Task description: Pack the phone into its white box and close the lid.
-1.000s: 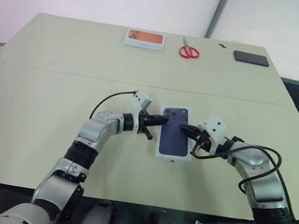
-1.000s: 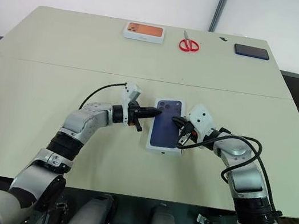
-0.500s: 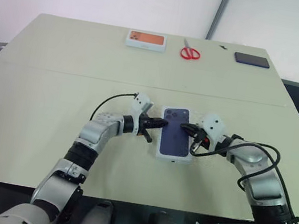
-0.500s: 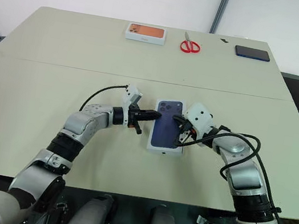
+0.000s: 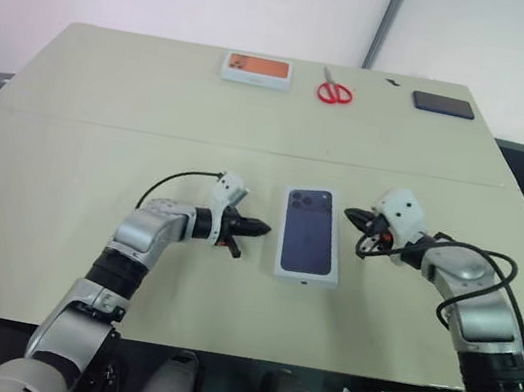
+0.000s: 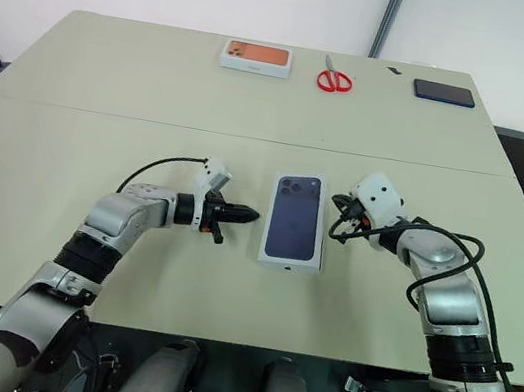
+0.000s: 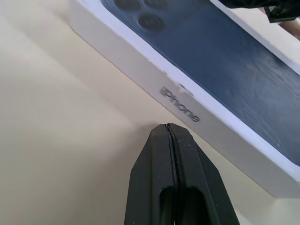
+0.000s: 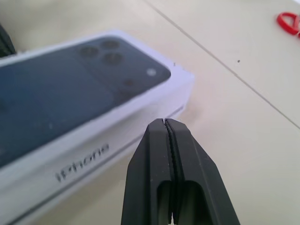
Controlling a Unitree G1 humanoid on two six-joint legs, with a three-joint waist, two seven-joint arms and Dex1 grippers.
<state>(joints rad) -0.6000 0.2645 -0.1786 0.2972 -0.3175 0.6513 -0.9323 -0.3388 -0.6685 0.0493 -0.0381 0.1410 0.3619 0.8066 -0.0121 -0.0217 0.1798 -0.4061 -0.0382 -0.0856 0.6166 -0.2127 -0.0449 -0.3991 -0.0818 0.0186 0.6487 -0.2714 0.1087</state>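
The lid (image 5: 311, 235), white-sided with a dark blue phone printed on top, lies flat at the middle of the table. Its long white side (image 7: 140, 70) carries grey lettering. It covers the white box, which is hidden beneath it, and the phone is hidden too. My left gripper (image 5: 262, 226) is shut and empty, pointing at the lid's left side from a short gap away; its fingertips (image 7: 168, 127) are pressed together. My right gripper (image 5: 350, 214) is shut and empty as well, just off the lid's far right corner (image 8: 185, 77) and not touching it.
Along the table's far edge lie a white box with an orange picture (image 5: 256, 69), red scissors (image 5: 333, 91) and a small black phone (image 5: 443, 104). A seam (image 5: 102, 123) crosses the tabletop beyond the lid.
Both grippers have drawn back from the lid, the left one to the left and the right one to the right. The lid lies as before.
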